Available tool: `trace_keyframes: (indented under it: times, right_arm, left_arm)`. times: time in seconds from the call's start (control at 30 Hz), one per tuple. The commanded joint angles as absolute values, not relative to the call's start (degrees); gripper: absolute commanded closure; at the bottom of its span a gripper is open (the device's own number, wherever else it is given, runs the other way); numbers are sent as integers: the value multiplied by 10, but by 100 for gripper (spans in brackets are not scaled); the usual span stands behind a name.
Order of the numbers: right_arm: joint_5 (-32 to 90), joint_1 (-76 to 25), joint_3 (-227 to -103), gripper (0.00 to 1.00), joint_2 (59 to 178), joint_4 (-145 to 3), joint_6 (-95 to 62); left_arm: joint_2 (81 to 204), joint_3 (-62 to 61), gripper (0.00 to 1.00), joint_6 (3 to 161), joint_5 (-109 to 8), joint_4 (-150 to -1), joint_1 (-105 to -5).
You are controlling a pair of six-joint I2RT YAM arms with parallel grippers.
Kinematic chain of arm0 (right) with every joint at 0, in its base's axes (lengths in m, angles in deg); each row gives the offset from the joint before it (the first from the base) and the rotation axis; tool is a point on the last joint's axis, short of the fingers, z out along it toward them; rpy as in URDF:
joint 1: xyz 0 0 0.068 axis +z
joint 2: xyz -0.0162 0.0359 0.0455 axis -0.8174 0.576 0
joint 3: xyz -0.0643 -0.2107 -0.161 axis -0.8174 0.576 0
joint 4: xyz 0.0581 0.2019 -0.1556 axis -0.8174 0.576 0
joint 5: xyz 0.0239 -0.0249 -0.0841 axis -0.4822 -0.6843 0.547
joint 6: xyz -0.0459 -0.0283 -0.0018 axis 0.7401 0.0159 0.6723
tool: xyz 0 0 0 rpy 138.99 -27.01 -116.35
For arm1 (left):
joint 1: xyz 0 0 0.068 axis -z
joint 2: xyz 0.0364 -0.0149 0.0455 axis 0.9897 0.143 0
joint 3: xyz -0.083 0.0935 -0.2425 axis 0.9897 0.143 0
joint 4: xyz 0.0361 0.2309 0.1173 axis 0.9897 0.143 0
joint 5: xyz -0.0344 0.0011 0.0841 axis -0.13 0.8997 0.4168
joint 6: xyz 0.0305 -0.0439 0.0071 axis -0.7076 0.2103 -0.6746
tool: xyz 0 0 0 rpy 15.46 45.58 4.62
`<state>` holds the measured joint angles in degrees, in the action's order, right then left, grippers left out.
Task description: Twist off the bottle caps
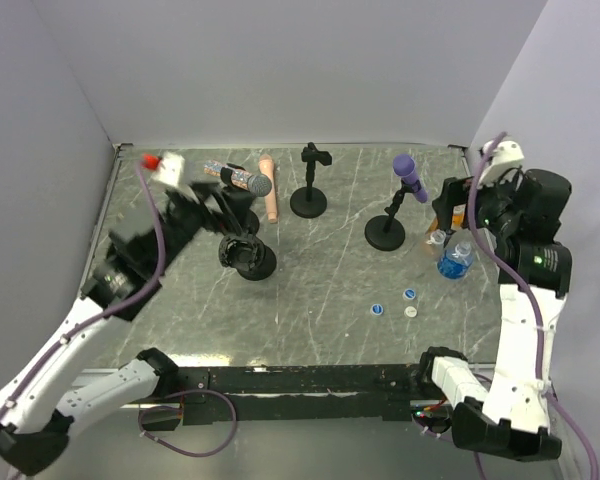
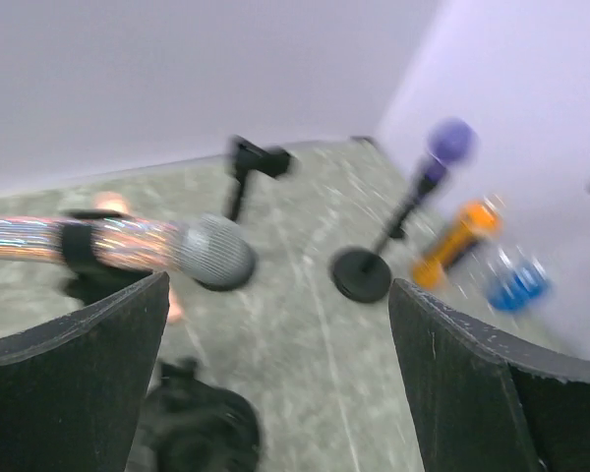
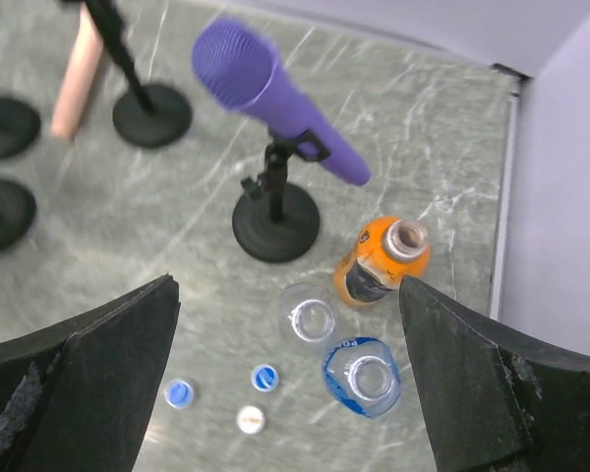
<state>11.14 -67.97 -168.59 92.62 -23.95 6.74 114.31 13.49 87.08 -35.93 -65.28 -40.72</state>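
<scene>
The right wrist view gives me what the top view barely resolves: 3 bottle caps (image 3: pixel 265 376) lie loose on the table (image 3: pixel 177 197), on the near side of the purple microphone stand (image 3: pixel 275 221), with 3 uncapped bottles (image 3: pixel 383 261) just right of it. The left gripper (image 2: pixel 277 295) and right gripper (image 3: pixel 288 290) are both spread, holding nothing. The wall (image 3: pixel 560 197) crowds the bottles; left of the stand there is room.

Soft even light, heavy blur across left wrist view

Pale lavender walls (image 1: pixel 280 70) enclose a grey-green marbled tabletop (image 1: pixel 320 280) under even light.
</scene>
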Motion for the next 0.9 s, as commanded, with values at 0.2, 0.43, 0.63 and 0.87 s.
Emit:
trace_keyframes:
  times: [0.2, 0.43, 0.63, 0.87]
  right_arm:
    - [296, -684, -1791, 1, 892, -238, -80]
    - [299, -684, -1779, 1, 873, -242, -84]
    - [294, -684, -1771, 1, 865, -245, -81]
    - [283, -684, -1763, 1, 864, -247, -66]
  left_arm:
    - [1202, 14, 3, 900, -458, -552, -592]
    - [1184, 18, 3, 883, -446, -530, -592]
    - [1171, 22, 4, 881, -447, -525, -592]
    - [1165, 21, 3, 884, -446, -526, -592]
